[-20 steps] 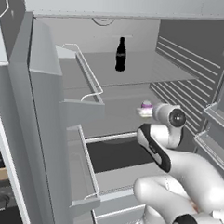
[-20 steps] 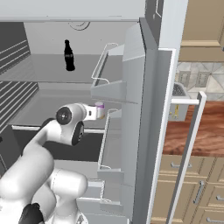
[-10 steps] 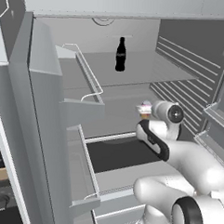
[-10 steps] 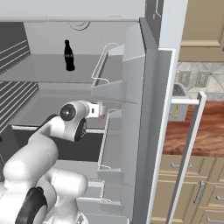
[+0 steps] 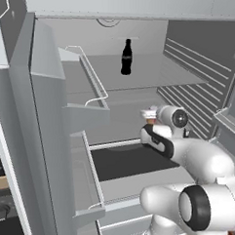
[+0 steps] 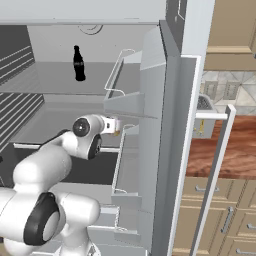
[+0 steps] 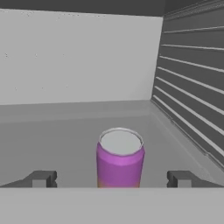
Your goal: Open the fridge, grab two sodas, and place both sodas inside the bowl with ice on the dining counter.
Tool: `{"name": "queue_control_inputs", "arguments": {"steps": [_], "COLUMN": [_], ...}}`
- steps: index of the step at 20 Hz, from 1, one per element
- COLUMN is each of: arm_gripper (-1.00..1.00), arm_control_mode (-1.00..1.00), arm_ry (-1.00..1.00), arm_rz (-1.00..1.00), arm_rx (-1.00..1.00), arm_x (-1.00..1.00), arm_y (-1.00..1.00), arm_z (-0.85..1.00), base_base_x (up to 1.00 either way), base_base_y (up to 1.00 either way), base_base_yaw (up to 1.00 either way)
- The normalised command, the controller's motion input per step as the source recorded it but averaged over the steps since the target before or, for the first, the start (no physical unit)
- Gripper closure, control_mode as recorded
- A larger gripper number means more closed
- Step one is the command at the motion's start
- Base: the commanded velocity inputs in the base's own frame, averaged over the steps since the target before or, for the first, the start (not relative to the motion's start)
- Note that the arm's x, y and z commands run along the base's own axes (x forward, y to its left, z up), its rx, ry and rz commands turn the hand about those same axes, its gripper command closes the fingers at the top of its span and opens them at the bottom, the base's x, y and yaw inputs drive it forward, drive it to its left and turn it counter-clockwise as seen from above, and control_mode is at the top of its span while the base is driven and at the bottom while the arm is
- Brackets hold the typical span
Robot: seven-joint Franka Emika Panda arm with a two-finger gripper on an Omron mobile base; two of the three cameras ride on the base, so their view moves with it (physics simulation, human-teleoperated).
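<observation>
Room: kitchen, with the fridge (image 5: 51, 111) doors swung wide on a grey shelved interior; wooden counter (image 6: 240, 145) and tan cabinets off to the right.
Left base view: dark soda bottle (image 5: 126, 57) upright on the upper shelf, well apart from the arm, which reaches in along the shelf below.
Right base view: the white hand pokes past the door bins; a sliver of colour at its tip is too small to name.
Hand view: purple soda can (image 7: 120, 158) upright on the shelf, centred between the gripper (image 7: 112, 179) tips, jaws spread fully, gripping nothing.
Progress: door open; neither soda taken, both left to carry.
Hidden: bowl, ice; can's base cut off.
</observation>
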Motion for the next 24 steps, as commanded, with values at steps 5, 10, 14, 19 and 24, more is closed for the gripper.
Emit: {"name": "queue_control_inputs", "arguments": {"steps": [5,10,14,19,24], "arm_gripper": [-1.00,-1.00,-1.00,-1.00,-1.00], "arm_control_mode": [-1.00,-1.00,-1.00,-1.00,-1.00], "arm_ry": [0.00,0.00,0.00,0.00,0.00], "arm_rz": [0.00,0.00,0.00,0.00,0.00], "arm_rx": [0.00,0.00,0.00,0.00,0.00], "arm_x": [0.14,0.16,0.17,0.15,0.14], "arm_y": [-0.02,-0.05,-0.06,-0.09,-0.07], "arm_z": [-0.16,-0.14,-0.13,-0.14,-0.12], "base_base_x": [0.00,0.00,0.00,0.00,0.00], "base_base_y": [0.00,0.00,0.00,0.00,0.00], "base_base_yaw": [0.00,0.00,0.00,0.00,0.00]}}
